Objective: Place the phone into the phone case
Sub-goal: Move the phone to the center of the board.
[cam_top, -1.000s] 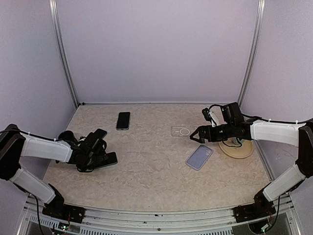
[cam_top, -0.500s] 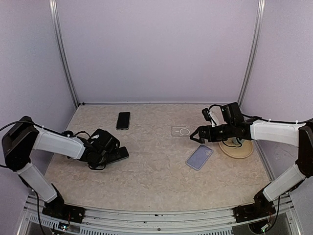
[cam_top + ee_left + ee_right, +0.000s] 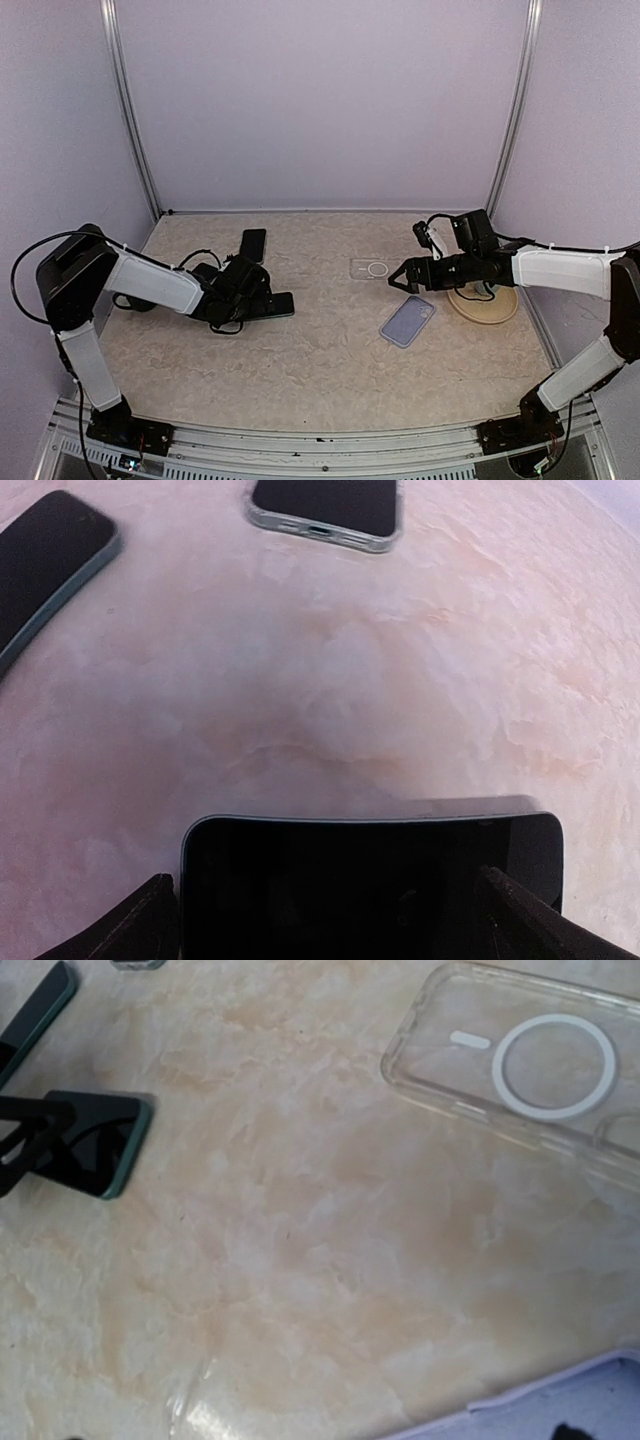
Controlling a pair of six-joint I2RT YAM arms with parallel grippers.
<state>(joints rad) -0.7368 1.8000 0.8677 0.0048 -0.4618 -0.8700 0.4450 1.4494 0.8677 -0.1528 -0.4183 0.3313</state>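
Top view, left gripper (image 3: 272, 303): jaws spread wide, phone (image 3: 277, 305) lying between them, left of clear case (image 3: 373, 268).
Top view, right gripper (image 3: 402, 279): jaws apart, empty, beside clear case.
Left wrist: phone (image 3: 370, 880) flat between fingers (image 3: 130, 930).
Right wrist: clear case (image 3: 530, 1075) upper right; phone (image 3: 95, 1142) far left.

Phone between the left fingers (image 3: 370, 880): near end cut off by the lower edge.
Two far phones (image 3: 325, 505), (image 3: 45, 565): cropped by the frame.
Clear case (image 3: 520, 1070): right side cropped.
Lilac case (image 3: 560, 1400): only a corner shown.
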